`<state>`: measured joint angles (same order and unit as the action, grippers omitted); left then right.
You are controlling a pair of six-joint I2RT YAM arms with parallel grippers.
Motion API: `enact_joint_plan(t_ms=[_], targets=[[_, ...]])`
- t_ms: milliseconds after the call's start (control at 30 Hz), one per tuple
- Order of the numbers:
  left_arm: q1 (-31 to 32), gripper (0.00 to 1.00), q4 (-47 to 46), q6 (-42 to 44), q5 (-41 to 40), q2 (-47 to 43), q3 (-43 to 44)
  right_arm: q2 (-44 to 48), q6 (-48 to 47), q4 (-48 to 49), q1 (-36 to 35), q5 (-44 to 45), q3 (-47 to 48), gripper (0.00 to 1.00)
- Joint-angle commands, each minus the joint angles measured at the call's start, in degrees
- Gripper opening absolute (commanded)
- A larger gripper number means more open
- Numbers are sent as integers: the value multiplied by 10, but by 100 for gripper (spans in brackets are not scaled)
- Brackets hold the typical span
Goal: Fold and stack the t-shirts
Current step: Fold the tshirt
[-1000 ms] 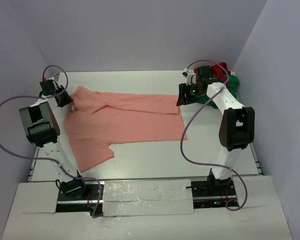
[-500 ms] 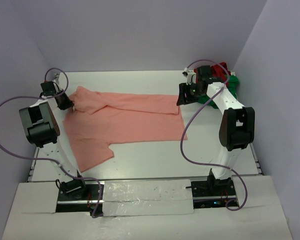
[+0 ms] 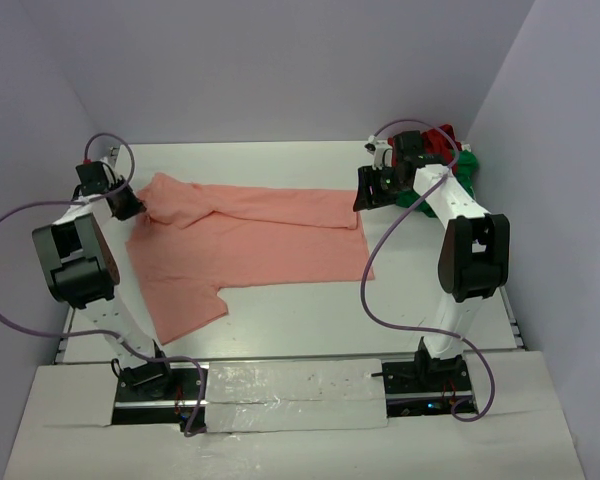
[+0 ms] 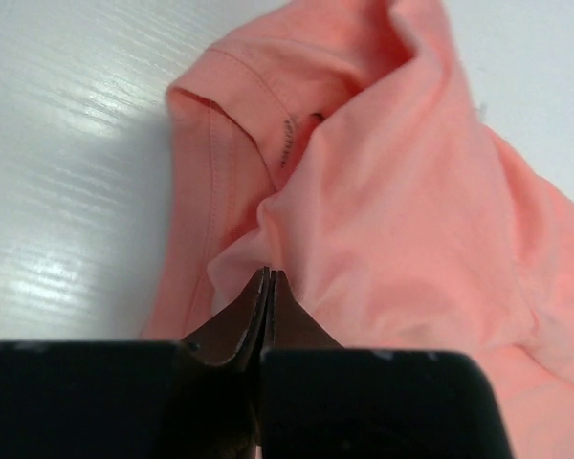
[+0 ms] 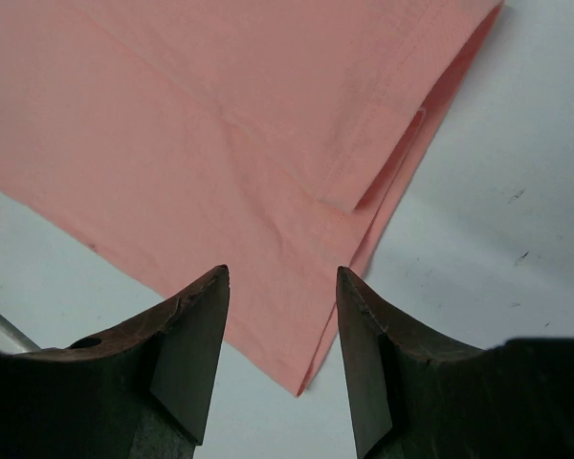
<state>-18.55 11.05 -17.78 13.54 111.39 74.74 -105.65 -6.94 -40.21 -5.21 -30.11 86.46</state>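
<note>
Pink tee point(image 3: 250, 240) part-folded mid-table, red tee point(image 3: 443, 137), green tee point(image 3: 468, 166) bunched far-right

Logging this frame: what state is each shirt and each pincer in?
pink shirt: spread out flat, far edge folded over.
red shirt: crumpled in the far right corner, not folded.
green shirt: crumpled beside the red one, not folded.
left pincer: shut on a fold of the pink shirt.
right pincer: open over the pink shirt's hem corner, gripping nothing.

A flat white table point(image 3: 280, 330) stood between plain pale lilac walls point(image 3: 280, 70). A crinkled silvery-white sheet point(image 3: 295, 385) lay along its near edge. Small dark specks point(image 5: 517, 196) marked the tabletop.
</note>
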Motion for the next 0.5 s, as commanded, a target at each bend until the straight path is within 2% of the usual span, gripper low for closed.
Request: enact_joint_plan(t_ms=[0, 467], targets=[[-3, 0, 1, 8, 6, -74, -10, 30, -4, 7, 4, -14, -1, 56], [-4, 0, 61, 22, 11, -141, 13, 40, -9, 3, 4, -18, -9, 56]])
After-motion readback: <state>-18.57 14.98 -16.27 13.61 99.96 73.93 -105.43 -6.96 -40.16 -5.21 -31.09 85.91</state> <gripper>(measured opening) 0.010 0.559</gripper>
